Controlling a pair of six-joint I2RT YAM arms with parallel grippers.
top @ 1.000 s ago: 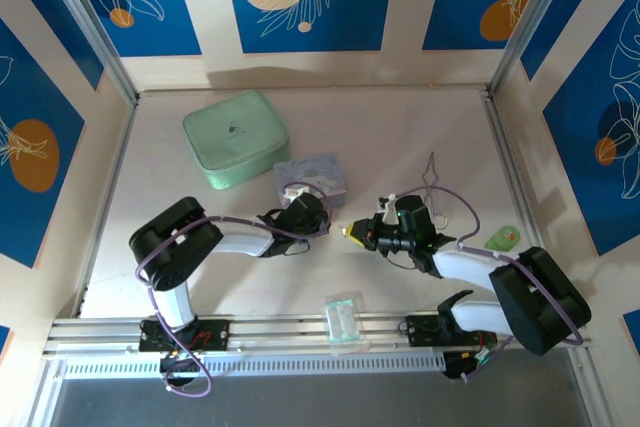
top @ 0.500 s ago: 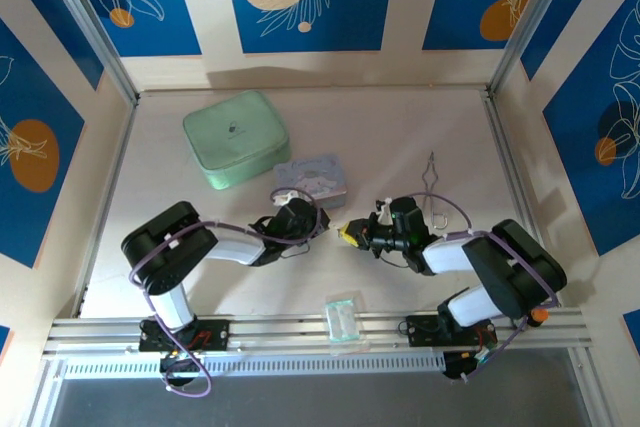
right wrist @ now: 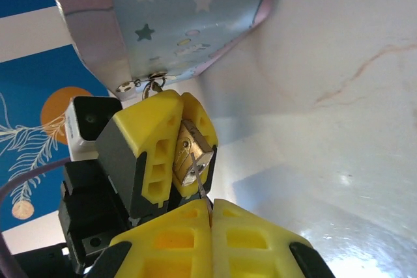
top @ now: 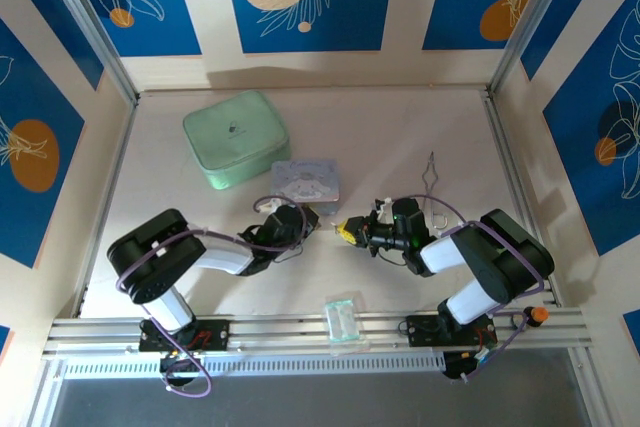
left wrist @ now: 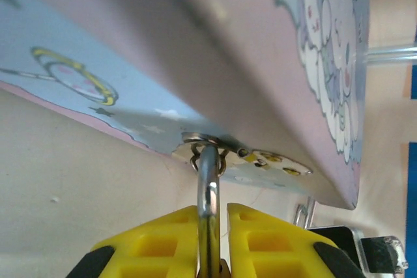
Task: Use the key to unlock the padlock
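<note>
The brass padlock (right wrist: 191, 154) is pinched between the yellow fingers (right wrist: 153, 141) of my left gripper (left wrist: 212, 216), which is shut on it. Its silver shackle (left wrist: 208, 183) runs up through the hasp (left wrist: 207, 141) of the pastel cartoon box (top: 307, 183). My right gripper (right wrist: 211, 209) is shut on the thin silver key (right wrist: 202, 190). The key's tip touches the padlock's lower face; I cannot tell whether it is in the keyhole. From above, the left gripper (top: 300, 222) and right gripper (top: 350, 232) face each other just in front of the box.
A mint-green zip case (top: 236, 137) lies at the back left. A pair of silver tongs rests right of the box. A small clear bag (top: 342, 317) sits on the front rail. Frame posts and patterned walls close in the table on both sides.
The left arm has drawn its gripper slightly up and left, and the box has turned squarer to the table. The right arm has folded in tighter; its gripper stays facing the left one.
</note>
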